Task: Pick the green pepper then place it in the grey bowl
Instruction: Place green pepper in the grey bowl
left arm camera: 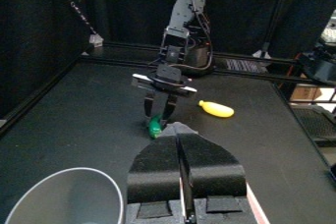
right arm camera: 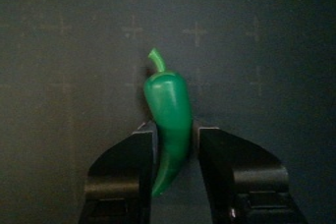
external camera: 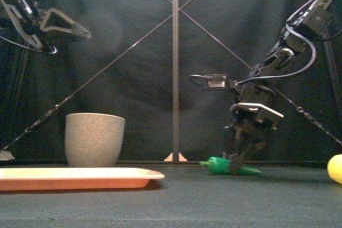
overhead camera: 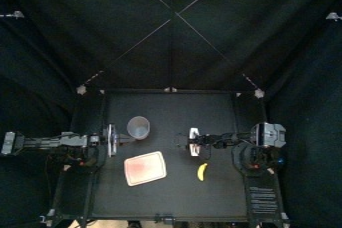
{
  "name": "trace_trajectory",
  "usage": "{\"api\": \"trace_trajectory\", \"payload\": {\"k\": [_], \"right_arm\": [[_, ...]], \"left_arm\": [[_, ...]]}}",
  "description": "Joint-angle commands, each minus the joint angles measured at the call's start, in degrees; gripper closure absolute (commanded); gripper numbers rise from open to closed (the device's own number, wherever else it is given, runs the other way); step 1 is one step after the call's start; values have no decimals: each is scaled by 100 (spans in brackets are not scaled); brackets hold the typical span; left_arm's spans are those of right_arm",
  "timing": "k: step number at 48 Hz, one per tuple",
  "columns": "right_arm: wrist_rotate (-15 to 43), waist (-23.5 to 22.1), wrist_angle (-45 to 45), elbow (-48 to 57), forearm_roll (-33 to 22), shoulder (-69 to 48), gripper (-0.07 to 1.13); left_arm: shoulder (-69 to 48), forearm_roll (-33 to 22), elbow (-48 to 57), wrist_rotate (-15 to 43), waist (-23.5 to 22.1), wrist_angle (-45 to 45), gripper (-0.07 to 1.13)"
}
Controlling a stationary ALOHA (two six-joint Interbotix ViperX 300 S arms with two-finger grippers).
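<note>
**A:** How will the pepper [right arm camera: 168,110] handle?

**B:** Light and stiff, I'd judge. It's a glossy toy, so it's likely to slip. Take it at the thick middle, not by the thin stem or the tapering tail.

**A:** And its look?

**B:** Bright green, long, slightly bent, lying flat on the table [right arm camera: 66,31].

**A:** Where is it?

**B:** Between the right gripper's [right arm camera: 174,136] jaws. The stem pokes out ahead of the tips and the tail runs back toward the wrist.

**A:** The jaws?

**B:** Narrow, against both its flanks, and it isn't lifted yet. The bowl [external camera: 94,138] stands well off to that gripper's side. The left gripper [left arm camera: 184,141] rests far off, closed on nothing.
</note>
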Motion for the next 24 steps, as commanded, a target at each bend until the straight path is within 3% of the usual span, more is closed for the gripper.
{"api": "trace_trajectory", "payload": {"k": [1,13,24], "right_arm": [[35,9,-35,-202,26,-237,45],[44,167,-246,-756,26,-677,45],[18,167,-879,-1907,9,-571,45]], "left_arm": [[26,-9,-62,-9,0,-53,95],[26,-9,-35,-9,0,-53,95],[26,-9,-35,0,0,-193,95]]}}
